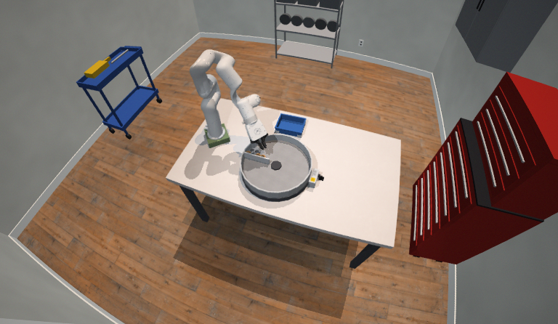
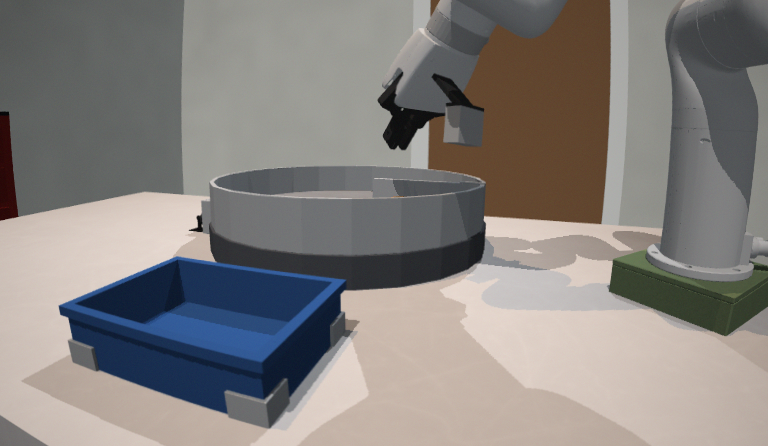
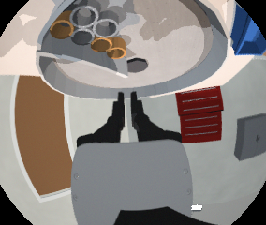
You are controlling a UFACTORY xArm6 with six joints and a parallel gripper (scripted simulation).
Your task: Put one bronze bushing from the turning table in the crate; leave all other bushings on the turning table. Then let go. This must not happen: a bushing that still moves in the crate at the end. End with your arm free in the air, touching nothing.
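The round grey turning table (image 1: 283,189) (image 2: 339,215) (image 3: 214,47) stands on the white table. Behind a short divider wall (image 1: 258,158) (image 2: 421,185) lie several bushings (image 1: 257,152). The wrist view shows three bronze ones (image 3: 62,28) (image 3: 101,44) (image 3: 116,52) among silver rings (image 3: 84,17) and dark grey ones (image 3: 83,37). My gripper (image 1: 262,144) (image 2: 396,142) (image 3: 127,99) hangs above the turning table's rim near the bushings, tilted, fingers slightly open with nothing between them. The blue crate (image 1: 290,133) (image 2: 186,367) (image 3: 245,34) stands empty beside the turning table.
A dark hub (image 1: 275,165) (image 3: 137,64) sits at the turning table's centre, and a small control box (image 1: 314,177) on its side. The arm's green base (image 1: 216,138) (image 2: 690,299) stands at the table's corner. A red tool chest (image 1: 485,172), a blue cart (image 1: 119,86) and a shelf (image 1: 308,16) stand away from the table.
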